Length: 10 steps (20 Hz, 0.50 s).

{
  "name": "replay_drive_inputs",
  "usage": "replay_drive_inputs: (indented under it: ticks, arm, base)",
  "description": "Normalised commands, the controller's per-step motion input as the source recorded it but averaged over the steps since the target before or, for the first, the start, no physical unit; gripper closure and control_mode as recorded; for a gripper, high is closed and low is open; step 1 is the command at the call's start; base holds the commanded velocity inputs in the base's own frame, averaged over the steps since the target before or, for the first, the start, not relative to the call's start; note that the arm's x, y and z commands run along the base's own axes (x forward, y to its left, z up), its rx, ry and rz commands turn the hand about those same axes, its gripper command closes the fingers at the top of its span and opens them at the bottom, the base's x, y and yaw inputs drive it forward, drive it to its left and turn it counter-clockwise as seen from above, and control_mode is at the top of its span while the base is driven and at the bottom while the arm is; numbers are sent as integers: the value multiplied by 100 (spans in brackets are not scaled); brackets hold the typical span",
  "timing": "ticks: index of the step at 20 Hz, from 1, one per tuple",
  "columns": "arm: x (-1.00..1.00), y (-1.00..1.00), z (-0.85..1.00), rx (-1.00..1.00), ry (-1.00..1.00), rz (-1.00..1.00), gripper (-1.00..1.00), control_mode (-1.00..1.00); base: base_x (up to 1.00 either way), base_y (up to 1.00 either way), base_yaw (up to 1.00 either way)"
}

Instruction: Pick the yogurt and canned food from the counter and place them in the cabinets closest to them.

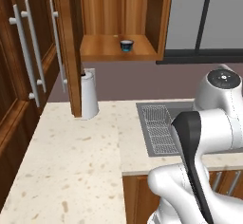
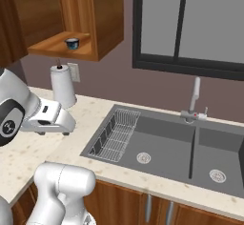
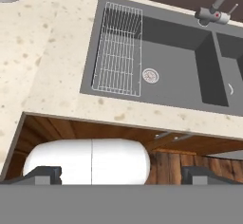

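Open cabinet [image 1: 118,47] shelf holds canned food [image 1: 126,45]; gripper [image 3: 121,174] spread, empty, well below over counter [image 1: 71,161] edge.

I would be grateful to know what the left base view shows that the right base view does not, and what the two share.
The left base view alone shows the long steel bar handles on the closed reddish-brown cabinet doors. The right base view alone shows the grey tap and the second sink basin. Both share the small dark tin with a pale top on the open cabinet's shelf, the tall white paper-towel roll, the wire rack and the speckled beige counter.
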Motion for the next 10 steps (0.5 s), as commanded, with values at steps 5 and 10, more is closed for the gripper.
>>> replay_drive_inputs:
  ticks: [5, 10]
  arm:
    - [0, 0, 0, 0, 0, 0, -100, 100]
    - [0, 0, 0, 0, 0, 0, -100, 100]
  base:
    - [-16, -35, -8]
    - [-23, -44, -11]
